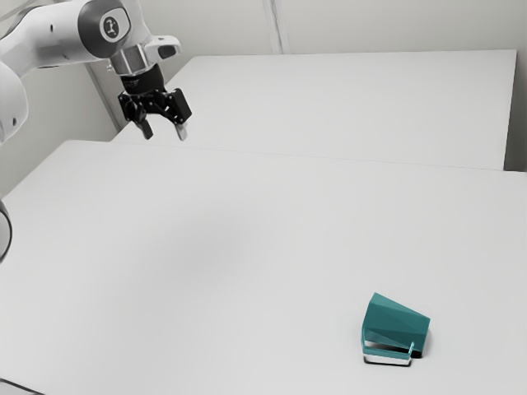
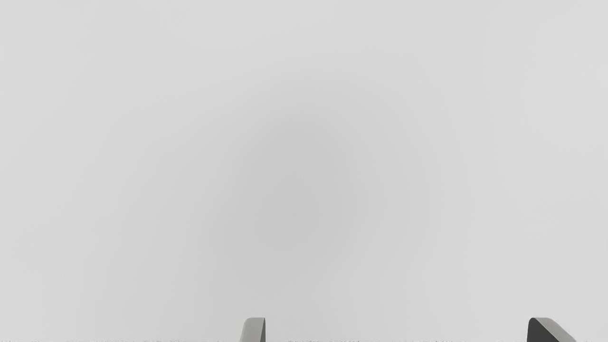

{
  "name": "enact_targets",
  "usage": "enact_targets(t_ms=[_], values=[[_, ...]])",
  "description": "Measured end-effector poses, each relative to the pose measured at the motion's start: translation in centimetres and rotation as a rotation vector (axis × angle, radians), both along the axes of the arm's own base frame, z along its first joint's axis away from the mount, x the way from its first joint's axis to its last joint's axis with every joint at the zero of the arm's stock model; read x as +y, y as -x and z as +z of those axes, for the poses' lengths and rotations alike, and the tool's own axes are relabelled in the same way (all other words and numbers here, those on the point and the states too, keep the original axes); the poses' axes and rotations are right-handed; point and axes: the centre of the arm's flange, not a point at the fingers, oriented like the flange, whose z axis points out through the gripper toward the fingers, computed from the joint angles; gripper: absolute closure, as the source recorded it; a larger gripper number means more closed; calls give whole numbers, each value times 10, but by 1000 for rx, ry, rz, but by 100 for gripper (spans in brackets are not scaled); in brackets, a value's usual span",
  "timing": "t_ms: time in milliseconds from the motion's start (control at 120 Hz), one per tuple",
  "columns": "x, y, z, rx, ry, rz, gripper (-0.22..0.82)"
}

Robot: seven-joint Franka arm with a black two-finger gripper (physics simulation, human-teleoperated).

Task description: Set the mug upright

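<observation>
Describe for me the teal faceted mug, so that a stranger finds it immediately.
On the broad white table, go to the exterior view's lower right. A teal faceted mug lies there on its side; its colour stands out from the table and from the black two-finger tool at the upper left.

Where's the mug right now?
At the exterior view's lower right, the teal mug lies on its side on the white table, far from the open gripper at upper left.

Exterior view farther off, wrist view downward, same table [image 1: 247, 313]
</observation>
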Motion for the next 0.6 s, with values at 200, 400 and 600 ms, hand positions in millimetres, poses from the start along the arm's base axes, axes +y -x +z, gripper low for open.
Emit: enact_targets(t_ms=[200, 400, 600], values=[[-2, 3, 4, 4, 2, -3, 0], [-19, 23, -25, 49, 114, -1, 0], [-97, 42, -73, 48, 308, -43, 0]])
